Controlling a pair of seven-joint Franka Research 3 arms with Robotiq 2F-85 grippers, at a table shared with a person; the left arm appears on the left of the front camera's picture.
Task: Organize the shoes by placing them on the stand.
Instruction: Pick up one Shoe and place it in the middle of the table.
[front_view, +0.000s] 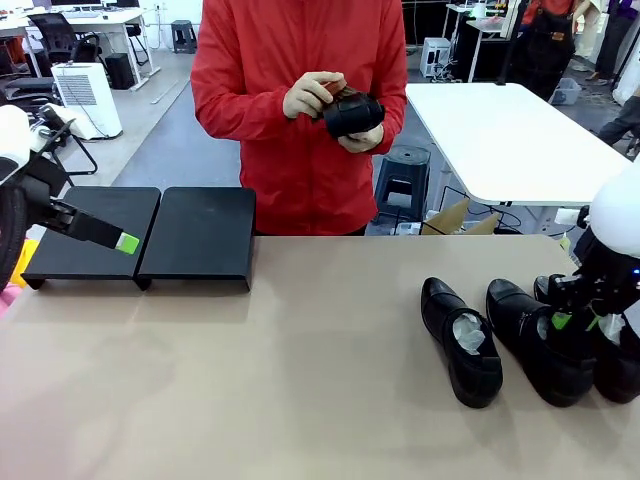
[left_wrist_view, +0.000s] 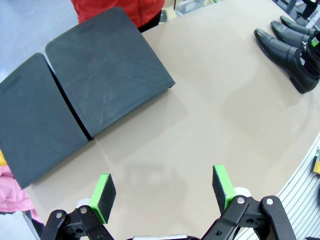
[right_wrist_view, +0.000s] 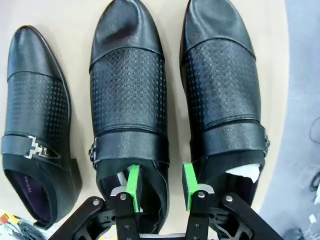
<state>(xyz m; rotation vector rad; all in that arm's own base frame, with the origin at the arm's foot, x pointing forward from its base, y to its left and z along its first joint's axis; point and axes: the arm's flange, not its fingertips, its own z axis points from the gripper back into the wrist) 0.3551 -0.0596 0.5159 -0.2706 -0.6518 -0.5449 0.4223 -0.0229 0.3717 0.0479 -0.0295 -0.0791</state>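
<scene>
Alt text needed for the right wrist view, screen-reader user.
Right end effector down at the heel ends of three glossy black shoes lying side by side on a tan table, toes away from the camera. One green pad sits inside the opening of the middle shoe, the other beside the adjacent shoe; grip uncertain. The third shoe lies apart.

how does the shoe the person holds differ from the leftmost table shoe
The held shoe is up in the person's hands; the leftmost shoe rests on the table, untouched. White paper shows inside the leftmost shoe, none in the held shoe. Both are black, neither on the stand.
</scene>
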